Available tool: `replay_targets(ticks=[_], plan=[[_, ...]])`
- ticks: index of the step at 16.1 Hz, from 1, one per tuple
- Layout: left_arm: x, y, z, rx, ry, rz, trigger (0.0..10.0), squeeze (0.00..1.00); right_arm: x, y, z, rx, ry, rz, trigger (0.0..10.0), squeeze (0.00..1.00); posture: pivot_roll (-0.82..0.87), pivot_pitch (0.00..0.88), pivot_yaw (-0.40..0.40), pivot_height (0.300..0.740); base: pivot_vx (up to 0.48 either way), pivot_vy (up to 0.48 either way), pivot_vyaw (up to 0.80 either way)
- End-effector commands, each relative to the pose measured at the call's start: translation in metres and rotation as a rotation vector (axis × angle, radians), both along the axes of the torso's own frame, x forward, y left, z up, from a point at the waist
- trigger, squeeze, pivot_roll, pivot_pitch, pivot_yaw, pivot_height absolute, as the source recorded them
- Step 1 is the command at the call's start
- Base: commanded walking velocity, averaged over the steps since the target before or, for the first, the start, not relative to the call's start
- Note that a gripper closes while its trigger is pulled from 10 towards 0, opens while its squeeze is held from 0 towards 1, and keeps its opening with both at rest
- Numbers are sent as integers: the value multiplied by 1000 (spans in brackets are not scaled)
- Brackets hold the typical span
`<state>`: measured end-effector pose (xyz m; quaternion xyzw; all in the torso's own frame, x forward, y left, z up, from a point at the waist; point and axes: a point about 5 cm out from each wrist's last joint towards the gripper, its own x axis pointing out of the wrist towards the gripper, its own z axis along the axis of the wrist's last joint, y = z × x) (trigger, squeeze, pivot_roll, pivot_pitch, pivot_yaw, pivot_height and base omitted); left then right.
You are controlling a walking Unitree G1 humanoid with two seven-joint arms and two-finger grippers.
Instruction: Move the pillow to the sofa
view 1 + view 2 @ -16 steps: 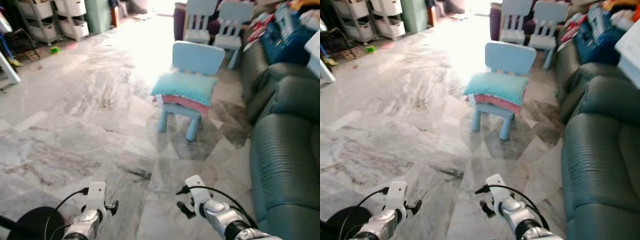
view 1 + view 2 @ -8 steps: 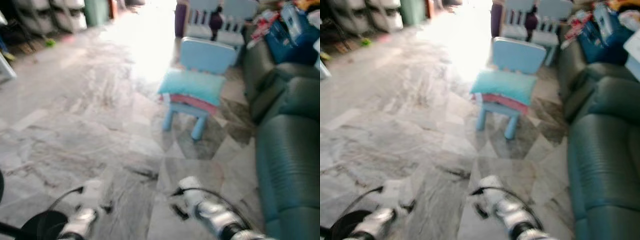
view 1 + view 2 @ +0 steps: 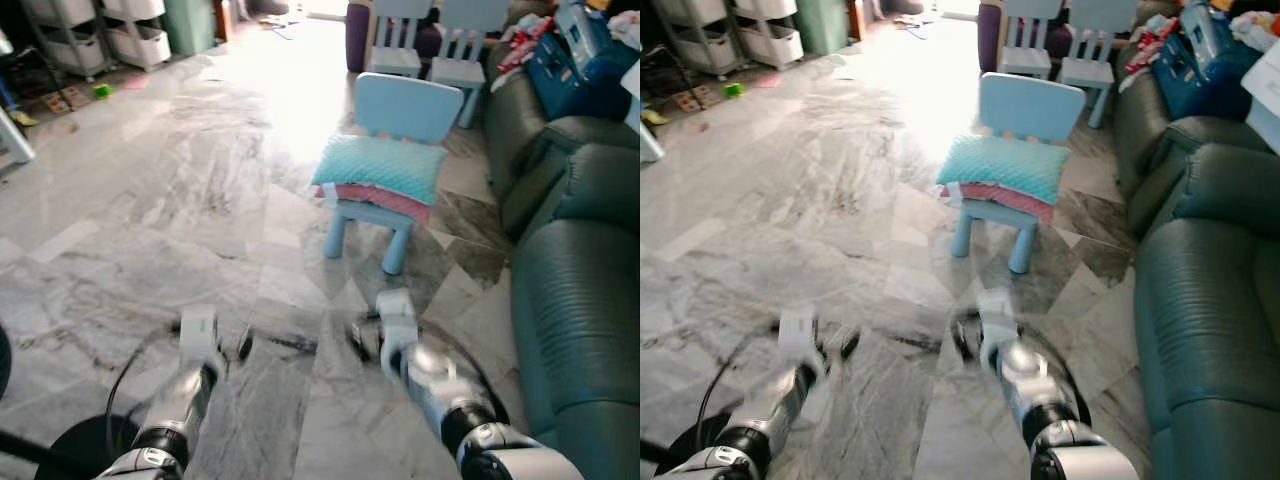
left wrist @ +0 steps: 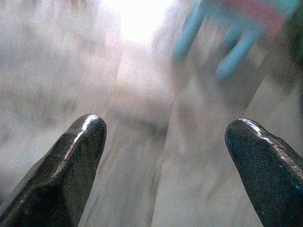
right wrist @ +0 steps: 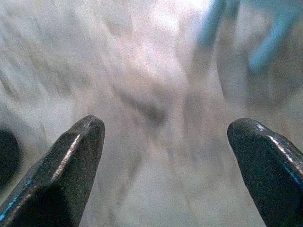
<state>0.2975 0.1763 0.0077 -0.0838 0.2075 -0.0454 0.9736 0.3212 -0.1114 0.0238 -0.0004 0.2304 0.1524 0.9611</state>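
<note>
Pillow: the teal pillow (image 3: 380, 167) lies on the seat of a small blue chair (image 3: 400, 112), on top of a pink cushion (image 3: 378, 201) whose edge shows beneath it.
Chair: it stands on the marble floor (image 3: 150, 200), ahead of the robot and just left of the sofa.
Sofa: the dark green sofa (image 3: 580, 290) runs along the robot's right, near the chair but apart from it.
Left gripper: the left gripper (image 4: 165, 142) is held well above the floor, well short of the chair; its jaws are spread wide with nothing between them.
Right gripper: the right gripper (image 5: 165, 142) is held out beside it, also blurred, jaws spread and empty, with the chair legs showing beyond.
Background: two more small chairs (image 3: 430, 40) stand farther back, and white storage drawers (image 3: 110, 35) at the far left.
</note>
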Motion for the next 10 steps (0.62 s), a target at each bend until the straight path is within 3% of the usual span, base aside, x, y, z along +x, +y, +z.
replay_targets(ticks=[1,2,5,10], plan=[[-3,3,8,-12,-82,-19,10000,0,-1,-8,2,40,-29,-24,10000,0,-133,111,-50,740,0,0,0],[-7,6,12,4,-120,-15,10000,0,-3,-12,1,25,-45,-34,10000,0,-132,113,-52,740,0,0,0],[-26,23,17,-14,-175,103,10000,0,-15,-27,-1,28,-95,-80,10000,0,-129,112,-47,740,0,0,-756],[-43,19,15,-76,-148,80,10000,0,-18,-36,9,51,-131,-106,10000,0,-134,103,-53,740,0,0,-769]])
